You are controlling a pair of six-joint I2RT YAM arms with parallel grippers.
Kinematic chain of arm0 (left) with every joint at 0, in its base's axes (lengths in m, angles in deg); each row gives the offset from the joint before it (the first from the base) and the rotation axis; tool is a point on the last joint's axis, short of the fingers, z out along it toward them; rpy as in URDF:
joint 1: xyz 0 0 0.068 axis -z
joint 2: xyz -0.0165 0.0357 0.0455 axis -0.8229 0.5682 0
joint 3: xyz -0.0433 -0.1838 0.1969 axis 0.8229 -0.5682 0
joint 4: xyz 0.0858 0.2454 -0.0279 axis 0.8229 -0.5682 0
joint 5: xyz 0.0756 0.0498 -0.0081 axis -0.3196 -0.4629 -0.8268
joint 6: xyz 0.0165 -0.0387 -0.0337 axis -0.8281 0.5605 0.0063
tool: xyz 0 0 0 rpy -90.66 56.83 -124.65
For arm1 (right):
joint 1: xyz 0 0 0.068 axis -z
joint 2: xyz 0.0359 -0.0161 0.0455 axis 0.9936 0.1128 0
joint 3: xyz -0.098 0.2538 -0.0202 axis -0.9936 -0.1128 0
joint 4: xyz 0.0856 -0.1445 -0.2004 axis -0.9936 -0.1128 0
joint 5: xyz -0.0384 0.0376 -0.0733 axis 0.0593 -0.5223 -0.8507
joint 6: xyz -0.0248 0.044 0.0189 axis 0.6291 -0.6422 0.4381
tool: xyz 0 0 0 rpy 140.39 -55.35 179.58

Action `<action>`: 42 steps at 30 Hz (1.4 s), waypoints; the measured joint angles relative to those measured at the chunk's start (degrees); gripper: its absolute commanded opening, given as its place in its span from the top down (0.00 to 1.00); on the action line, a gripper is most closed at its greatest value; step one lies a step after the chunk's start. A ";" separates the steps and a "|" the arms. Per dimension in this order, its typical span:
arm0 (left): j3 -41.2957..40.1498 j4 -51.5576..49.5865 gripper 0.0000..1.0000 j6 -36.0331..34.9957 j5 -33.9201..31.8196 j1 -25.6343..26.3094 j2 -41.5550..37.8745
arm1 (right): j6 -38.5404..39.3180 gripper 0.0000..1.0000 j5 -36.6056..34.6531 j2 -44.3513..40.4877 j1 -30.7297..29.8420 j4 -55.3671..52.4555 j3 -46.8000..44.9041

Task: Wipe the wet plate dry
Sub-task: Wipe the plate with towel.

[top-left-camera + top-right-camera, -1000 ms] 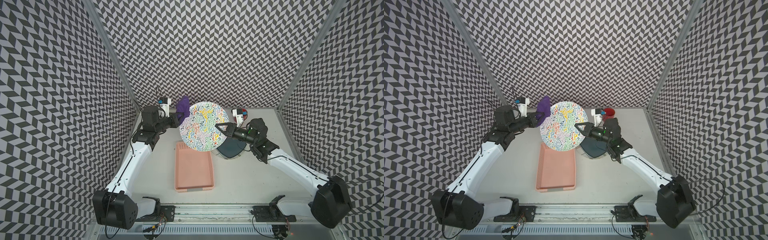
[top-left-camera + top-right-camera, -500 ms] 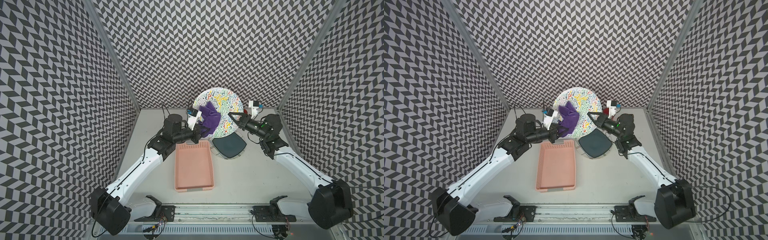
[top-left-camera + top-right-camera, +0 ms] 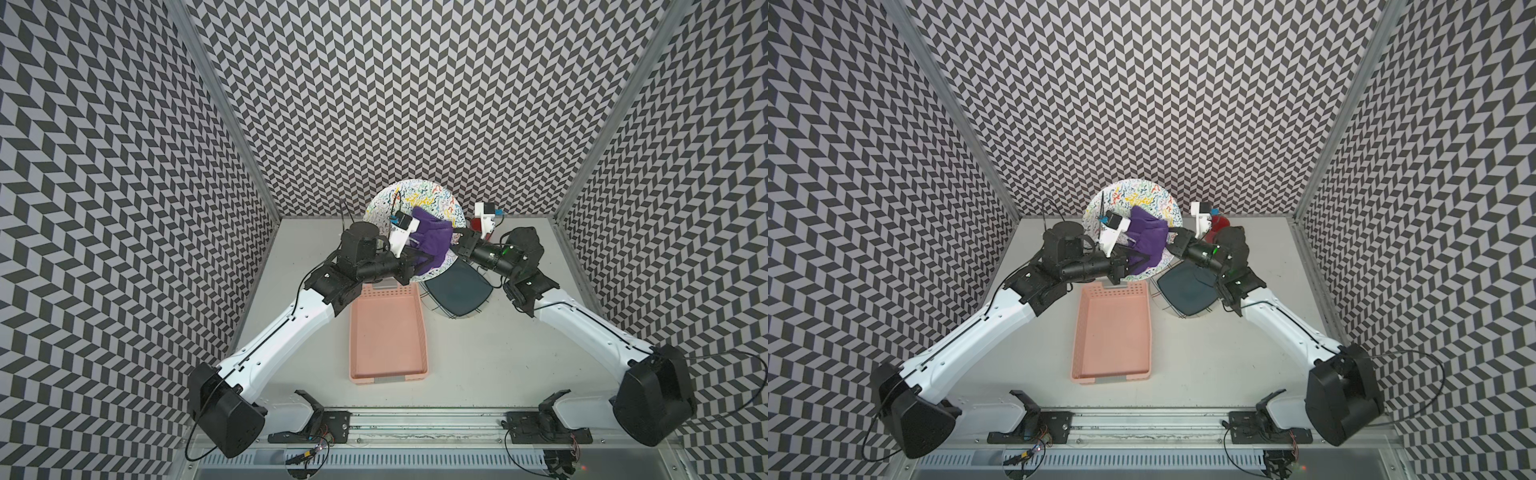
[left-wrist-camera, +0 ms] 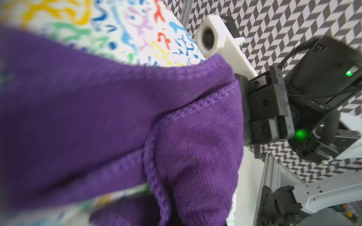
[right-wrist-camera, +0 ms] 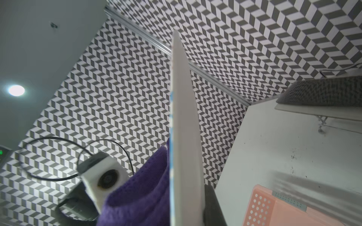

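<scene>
Bottom edge, both top views: the rail (image 3: 415, 424) with the two arm bases on it, grey table (image 3: 498, 353) beyond.

Centre of frame: pink tray (image 3: 388, 332) flat on the table, its long side running away from me.

Just right of the tray's far end: dark dish (image 3: 457, 291), flat on the table, partly under the right arm.

Above the tray's far end, coming in from the left: left gripper (image 3: 422, 262). I read its fingers as squeezed together on a bunch of the purple cloth (image 3: 434, 243). The rest of the cloth lies against the painted face of the plate (image 3: 419, 197). In the left wrist view the cloth (image 4: 137, 117) fills most of the frame, blurred on the left, with the plate's coloured squiggles (image 4: 127, 29) along the top.

From the right: right gripper (image 3: 459, 245), fingers clamped on the plate's right rim.

In the right wrist view the plate (image 5: 184, 127) is edge-on, a thin white blade up the middle. One dark finger (image 5: 212, 205) lies against its plain side and the cloth (image 5: 141, 195) against the painted side.

The plate sits upper centre in both top views, clear of the table. It stands on edge, painted face toward me, top rim overlapping the back wall (image 3: 395, 104).

Farthest back, behind the right wrist camera: a red thing (image 3: 1219, 222), mostly hidden. I cannot tell what it is.
</scene>
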 measured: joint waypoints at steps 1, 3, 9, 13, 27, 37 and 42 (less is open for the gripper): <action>-1.16 2.71 1.00 3.32 2.05 -2.82 -1.22 | -2.21 1.00 0.33 -0.17 1.88 1.31 -0.02; -5.77 12.37 1.00 12.76 6.93 -9.86 -4.39 | -6.82 1.00 1.11 -0.70 6.51 6.80 -0.46; -18.53 55.17 1.00 49.96 15.10 -20.11 -4.79 | -27.36 1.00 -0.66 -1.46 15.28 34.14 -4.20; -17.62 81.07 1.00 71.87 16.22 -17.70 3.72 | -34.45 1.00 2.36 0.04 13.22 46.93 -1.88; -5.03 103.60 1.00 95.12 8.96 -6.58 12.20 | -34.53 1.00 6.69 6.08 -3.72 49.99 2.23; -4.48 103.01 1.00 91.60 9.55 0.39 13.70 | -33.00 1.00 5.16 10.38 -0.31 49.31 15.34; -0.35 103.51 1.00 94.03 7.04 -8.22 13.35 | -30.12 1.00 4.72 7.91 0.09 45.31 9.92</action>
